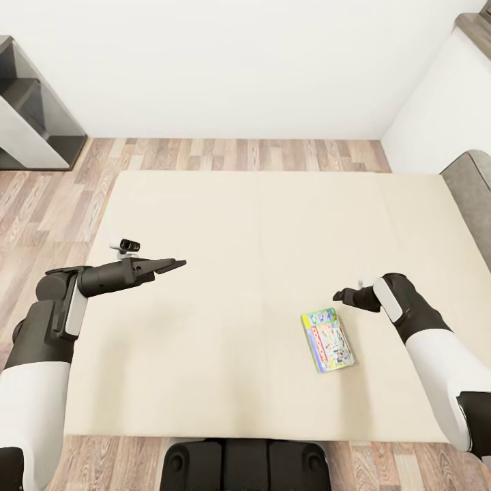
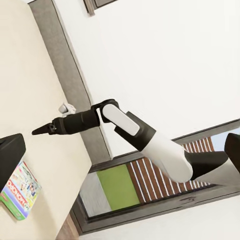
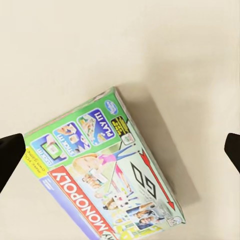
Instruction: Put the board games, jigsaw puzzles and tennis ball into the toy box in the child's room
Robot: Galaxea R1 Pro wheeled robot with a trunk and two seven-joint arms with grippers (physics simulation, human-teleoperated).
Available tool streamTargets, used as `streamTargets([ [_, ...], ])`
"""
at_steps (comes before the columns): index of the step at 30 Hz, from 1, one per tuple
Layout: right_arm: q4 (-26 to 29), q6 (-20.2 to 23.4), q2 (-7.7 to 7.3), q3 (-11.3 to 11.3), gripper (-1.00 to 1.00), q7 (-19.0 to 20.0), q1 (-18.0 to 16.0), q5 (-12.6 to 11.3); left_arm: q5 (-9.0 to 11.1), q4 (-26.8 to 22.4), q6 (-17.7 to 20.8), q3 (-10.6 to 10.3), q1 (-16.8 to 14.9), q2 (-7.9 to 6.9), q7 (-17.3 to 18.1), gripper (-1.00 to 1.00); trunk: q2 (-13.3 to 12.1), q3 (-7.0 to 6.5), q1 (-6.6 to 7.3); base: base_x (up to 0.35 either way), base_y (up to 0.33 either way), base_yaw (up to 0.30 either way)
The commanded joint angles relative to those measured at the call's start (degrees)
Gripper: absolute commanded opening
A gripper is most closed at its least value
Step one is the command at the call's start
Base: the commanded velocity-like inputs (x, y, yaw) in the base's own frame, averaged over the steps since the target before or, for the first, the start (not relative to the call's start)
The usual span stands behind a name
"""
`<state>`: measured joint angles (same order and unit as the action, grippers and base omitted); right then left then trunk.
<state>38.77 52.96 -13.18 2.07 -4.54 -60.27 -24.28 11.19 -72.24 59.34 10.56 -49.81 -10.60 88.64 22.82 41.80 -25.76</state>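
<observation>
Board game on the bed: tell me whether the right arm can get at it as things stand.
Probably yes. The board game lies flat on the bed with nothing on it, and the right pincer hangs open nearby, the box showing between its fingertips in the wrist view.

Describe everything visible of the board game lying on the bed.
The flat rectangular board game box lies face up on the cream mattress, towards the robot's right, with nothing gripping it. It is green-edged, with a red Monopoly banner, cartoon figures and small picture panels printed on its lid. It lies skewed to the mattress edges, just below the right gripper.
</observation>
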Motion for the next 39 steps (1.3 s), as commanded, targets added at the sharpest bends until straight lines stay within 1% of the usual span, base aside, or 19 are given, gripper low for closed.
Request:
streamTargets([
  [1,0.1,0.2,-0.06,0.2,1.0,-0.5,0.0,-0.6,0.0,0.0,0.6,0.0,0.0,-0.02,0.2,1.0,0.1,0.17,-0.03,0.0,0.0,0.0],
  [12,0.1,0.2,-0.03,0.2,1.0,-0.3,0.0,-0.7,0.1,0.0,0.6,0.1,0.0,-0.16,0.2,1.0,0.1,1.2,-0.03,0.0,0.0,0.0],
  [16,0.2,0.2,-0.07,0.2,1.0,0.7,0.0,-0.6,0.1,-0.1,0.6,0.2,0.0,-0.21,0.2,1.0,0.1,1.58,-0.03,0.0,0.0,0.0],
  [22,0.3,0.2,-0.09,0.2,1.0,3.4,-0.3,-0.6,0.1,-0.1,0.6,0.2,0.0,-0.21,0.3,1.0,0.1,2.15,-0.03,0.0,0.0,0.0],
  [27,0.4,0.2,-0.09,0.3,1.0,4.4,-0.4,-0.6,0.1,-0.1,0.6,0.2,0.0,-0.21,0.3,1.0,0.1,2.62,-0.03,0.0,0.0,0.0],
  [39,0.4,0.2,-0.09,0.3,1.0,5.1,-0.5,-0.5,0.1,-0.3,0.5,0.2,0.0,-0.21,0.3,1.0,0.1,3.76,-0.03,0.0,0.0,0.0],
])
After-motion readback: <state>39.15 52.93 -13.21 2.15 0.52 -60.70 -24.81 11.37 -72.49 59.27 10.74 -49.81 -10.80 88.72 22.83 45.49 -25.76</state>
